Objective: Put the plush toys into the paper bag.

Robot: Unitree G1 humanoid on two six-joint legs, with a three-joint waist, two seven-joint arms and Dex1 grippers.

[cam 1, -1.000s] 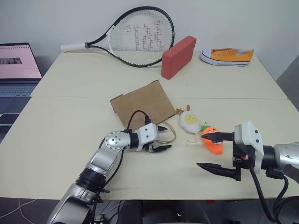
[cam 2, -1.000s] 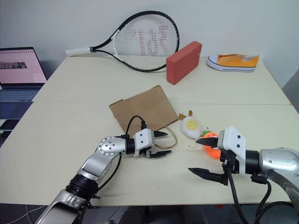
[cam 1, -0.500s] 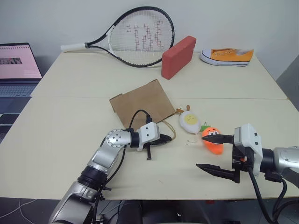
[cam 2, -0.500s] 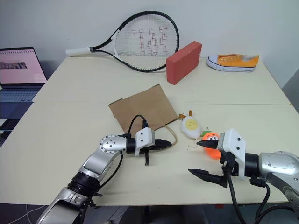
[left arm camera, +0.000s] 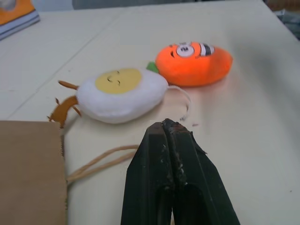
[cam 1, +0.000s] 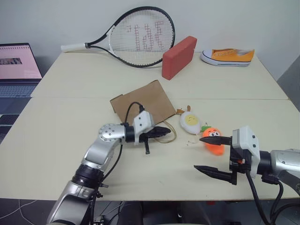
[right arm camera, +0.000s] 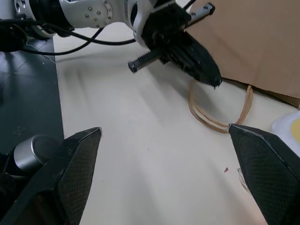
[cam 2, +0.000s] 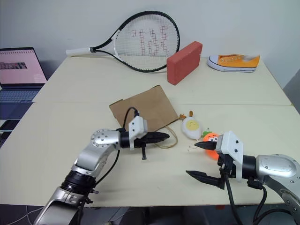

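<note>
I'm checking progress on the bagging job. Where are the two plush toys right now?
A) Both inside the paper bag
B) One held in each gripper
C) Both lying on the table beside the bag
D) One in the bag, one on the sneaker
C: the egg plush and carrot plush both lie on the table, next to the flat paper bag.

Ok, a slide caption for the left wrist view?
Shut left tool hovering by the paper bag handle, egg plush and carrot plush lying on the table beyond.
</note>
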